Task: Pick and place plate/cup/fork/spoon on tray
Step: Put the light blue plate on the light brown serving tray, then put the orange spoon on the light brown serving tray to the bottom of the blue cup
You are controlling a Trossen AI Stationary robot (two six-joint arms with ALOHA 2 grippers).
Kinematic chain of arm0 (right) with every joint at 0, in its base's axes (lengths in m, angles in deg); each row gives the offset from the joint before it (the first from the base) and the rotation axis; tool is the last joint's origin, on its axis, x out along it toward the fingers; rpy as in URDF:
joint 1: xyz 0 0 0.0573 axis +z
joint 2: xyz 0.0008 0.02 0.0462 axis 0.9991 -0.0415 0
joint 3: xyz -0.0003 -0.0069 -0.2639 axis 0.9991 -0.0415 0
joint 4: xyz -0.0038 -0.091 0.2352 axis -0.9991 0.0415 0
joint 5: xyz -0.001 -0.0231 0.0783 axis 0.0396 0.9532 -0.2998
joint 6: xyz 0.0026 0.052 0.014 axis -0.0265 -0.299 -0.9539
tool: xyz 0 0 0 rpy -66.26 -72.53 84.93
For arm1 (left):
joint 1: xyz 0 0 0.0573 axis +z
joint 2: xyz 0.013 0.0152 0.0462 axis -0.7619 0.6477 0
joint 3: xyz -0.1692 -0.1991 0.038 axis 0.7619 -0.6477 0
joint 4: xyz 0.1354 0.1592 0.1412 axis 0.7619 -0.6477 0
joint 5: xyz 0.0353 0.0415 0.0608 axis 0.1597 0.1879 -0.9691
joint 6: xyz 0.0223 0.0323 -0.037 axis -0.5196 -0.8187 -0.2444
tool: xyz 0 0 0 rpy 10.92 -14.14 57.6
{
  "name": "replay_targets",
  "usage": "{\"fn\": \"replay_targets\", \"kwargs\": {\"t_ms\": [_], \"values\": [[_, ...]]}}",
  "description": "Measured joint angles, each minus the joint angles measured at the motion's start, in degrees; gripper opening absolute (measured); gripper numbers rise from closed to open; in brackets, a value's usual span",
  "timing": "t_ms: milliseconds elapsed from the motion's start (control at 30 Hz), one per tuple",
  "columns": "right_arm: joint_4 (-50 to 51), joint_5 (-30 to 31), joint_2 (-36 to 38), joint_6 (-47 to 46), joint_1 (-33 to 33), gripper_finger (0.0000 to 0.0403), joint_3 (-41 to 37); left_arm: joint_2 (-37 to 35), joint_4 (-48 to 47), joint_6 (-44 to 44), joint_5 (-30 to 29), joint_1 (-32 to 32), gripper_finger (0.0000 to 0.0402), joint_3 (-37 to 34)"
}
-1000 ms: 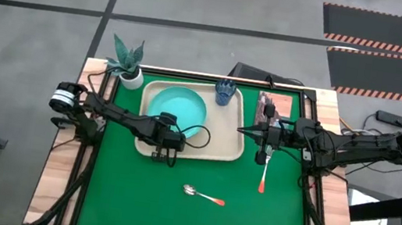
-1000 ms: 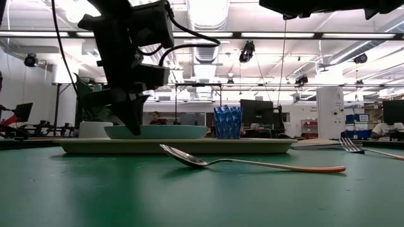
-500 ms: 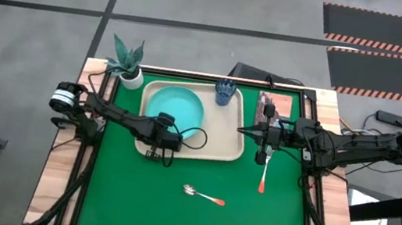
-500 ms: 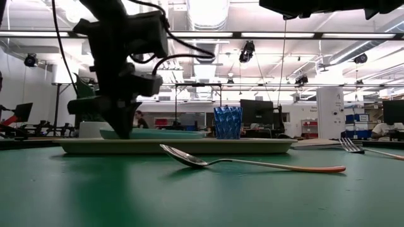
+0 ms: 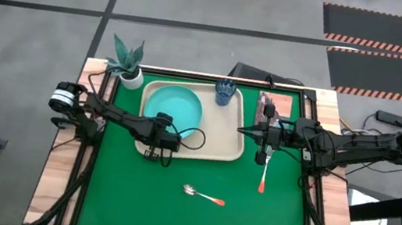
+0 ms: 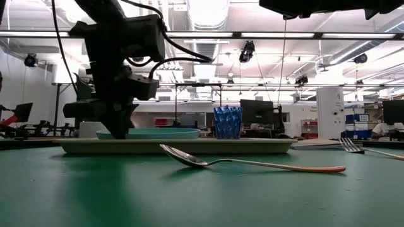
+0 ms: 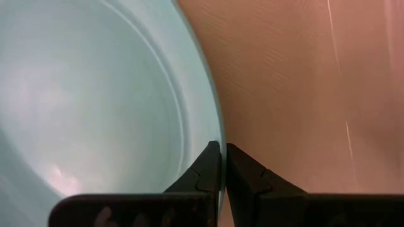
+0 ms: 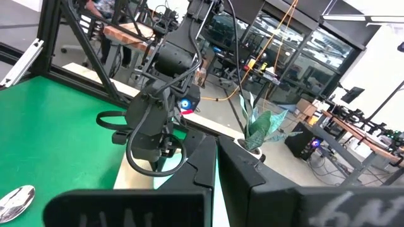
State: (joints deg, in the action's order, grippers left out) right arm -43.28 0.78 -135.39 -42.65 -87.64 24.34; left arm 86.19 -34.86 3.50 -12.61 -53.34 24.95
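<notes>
The turquoise plate (image 5: 174, 107) lies in the left half of the beige tray (image 5: 222, 143), with my left gripper (image 5: 157, 132) shut on its near rim. The blue cup (image 5: 224, 92) stands upright in the tray's far right corner. On the green mat the spoon (image 5: 203, 196) lies near the middle, bowl up. The fork (image 5: 264, 173) lies to the tray's right, red handle toward the near edge. My right gripper (image 5: 242, 131) hangs shut and level above the tray's right rim, holding nothing. My left gripper pinches the plate's rim (image 7: 218, 135) between its two fingers, one inside the rim and one outside. The fingers slant steeply down from the table's near left side. The plate sits level and low in the tray (image 6: 151, 133); the tray's rim hides its underside.
A white pot with a green plant (image 5: 130, 67) stands off the tray's far left corner. A brown board (image 5: 274, 105) lies at the far right. Green mat (image 5: 134, 198) spreads bare toward the near edge around the spoon.
My left gripper has gone down and a little toward the table's left edge, still shut on the plate. The plate has slid leftward over the tray and sunk lower, from raised at the held rim to level.
</notes>
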Motion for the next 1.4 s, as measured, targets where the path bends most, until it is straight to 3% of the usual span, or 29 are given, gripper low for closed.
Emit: {"fn": "replay_targets", "kwargs": {"t_ms": [200,567,900,1200,1400], "values": [[0.0,0.0,0.0,0.0,0.0,0.0009,0.0,0.0,0.1,0.0,0.2,0.0,0.0003,0.0],[0.2,0.0,0.0,0.0,0.0,0.0009,0.0,0.0,-0.1,0.1,0.1,0.0,0.0058,-0.2],[0.2,0.0,0.0,-0.1,0.0,0.0009,0.0,-5.1,-0.8,3.1,-0.8,-0.3,0.0061,1.1],[0.2,0.0,0.0,-0.7,0.0,0.0009,0.0,-14.4,2.7,20.1,-1.4,-2.3,0.0061,-0.2],[0.1,0.0,0.0,-1.2,0.0,0.0009,0.0,-18.0,8.2,33.1,-8.7,-5.5,0.0061,-4.4]]}}
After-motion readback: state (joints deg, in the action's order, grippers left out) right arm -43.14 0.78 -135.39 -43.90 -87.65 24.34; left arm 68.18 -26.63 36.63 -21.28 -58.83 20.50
